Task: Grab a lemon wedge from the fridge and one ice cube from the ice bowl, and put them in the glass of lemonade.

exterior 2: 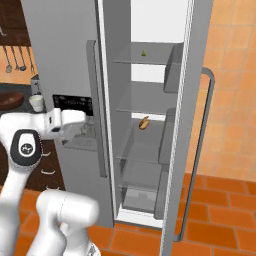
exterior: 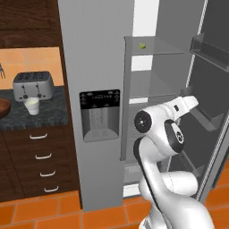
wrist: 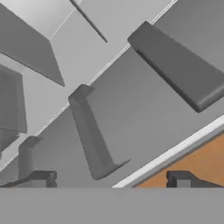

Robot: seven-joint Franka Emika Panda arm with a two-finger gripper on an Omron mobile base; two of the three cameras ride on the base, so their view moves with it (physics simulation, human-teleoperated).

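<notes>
Lemon wedge [exterior: 143, 45]: I count one, on the fridge's [exterior: 96, 53] top shelf, well above my gripper [wrist: 109, 181], whose jaws stand spread and empty beside the open door's bins. One orange item [exterior 2: 144, 123] lies two shelves lower. Far left, one glass of lemonade [exterior: 32, 106] stands between toaster [exterior: 33, 85] and ice bowl [exterior: 3, 108].

An orange tiled floor [exterior: 40, 214] lies below dark wood drawers [exterior: 42, 156] with a speckled counter [exterior: 49, 114]. A toaster [exterior: 33, 85] stands against the orange wall [exterior: 31, 60].
</notes>
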